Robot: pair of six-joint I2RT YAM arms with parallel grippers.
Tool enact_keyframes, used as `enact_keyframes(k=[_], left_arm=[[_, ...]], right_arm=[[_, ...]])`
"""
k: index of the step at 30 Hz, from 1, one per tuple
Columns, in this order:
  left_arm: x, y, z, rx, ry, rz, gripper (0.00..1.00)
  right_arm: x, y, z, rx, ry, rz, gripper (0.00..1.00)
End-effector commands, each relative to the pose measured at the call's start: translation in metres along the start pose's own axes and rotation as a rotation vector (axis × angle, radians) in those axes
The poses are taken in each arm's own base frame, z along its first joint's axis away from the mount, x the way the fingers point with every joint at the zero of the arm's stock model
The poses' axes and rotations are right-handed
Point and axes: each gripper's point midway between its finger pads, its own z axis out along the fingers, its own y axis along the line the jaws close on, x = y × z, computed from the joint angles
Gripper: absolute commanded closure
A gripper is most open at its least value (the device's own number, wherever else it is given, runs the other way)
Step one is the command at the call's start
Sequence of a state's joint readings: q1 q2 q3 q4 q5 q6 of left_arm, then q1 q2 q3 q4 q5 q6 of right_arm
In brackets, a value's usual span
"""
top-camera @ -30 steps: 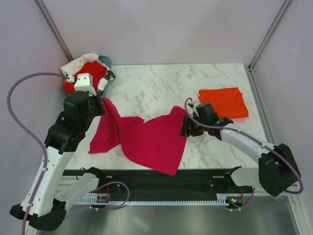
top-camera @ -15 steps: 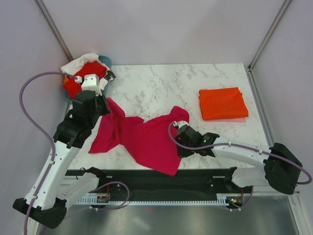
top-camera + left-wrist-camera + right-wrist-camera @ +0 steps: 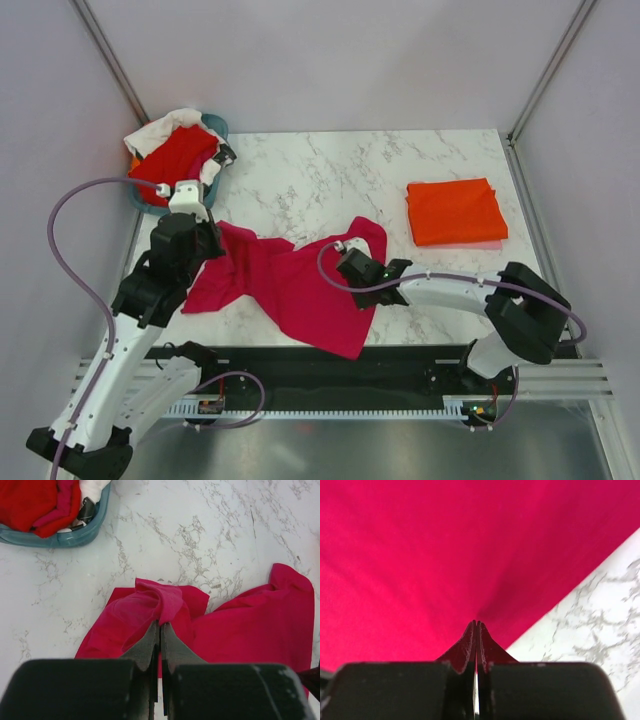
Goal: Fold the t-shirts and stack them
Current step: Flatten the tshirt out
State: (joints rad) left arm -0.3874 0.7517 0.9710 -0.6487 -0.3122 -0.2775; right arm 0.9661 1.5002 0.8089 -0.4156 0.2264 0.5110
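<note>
Marble bench [image 3: 300, 170] carried everything. At its far left corner the teal basket [image 3: 218, 127] held a red tee [image 3: 175, 152] and a white tee [image 3: 160, 128]. Beside it our left gripper [image 3: 160, 625] stayed clamped on a raised fold of the magenta tee [image 3: 300, 290], its arm still reaching toward the basket. Mid-bench, the right gripper [image 3: 476, 626] had swung left from the folded orange tee [image 3: 455, 210], which lay near the right edge. That arm lay low and outstretched, and its jaws had closed, tips in magenta cloth. We could not tell whether any was caught.
</note>
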Motion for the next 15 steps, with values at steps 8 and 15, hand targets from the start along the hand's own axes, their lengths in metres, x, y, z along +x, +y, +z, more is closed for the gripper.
enact_keyframes(k=[8,15], left_arm=[[-0.012,0.015,-0.014,-0.044,-0.117,-0.04,0.98],[-0.004,0.013,-0.013,-0.02,-0.12,-0.056,0.98]], right_arm=[[-0.063,-0.049,0.074,0.082,0.032,0.106,1.0],[-0.126,-0.075,0.099,0.044,0.025,0.22,1.0]])
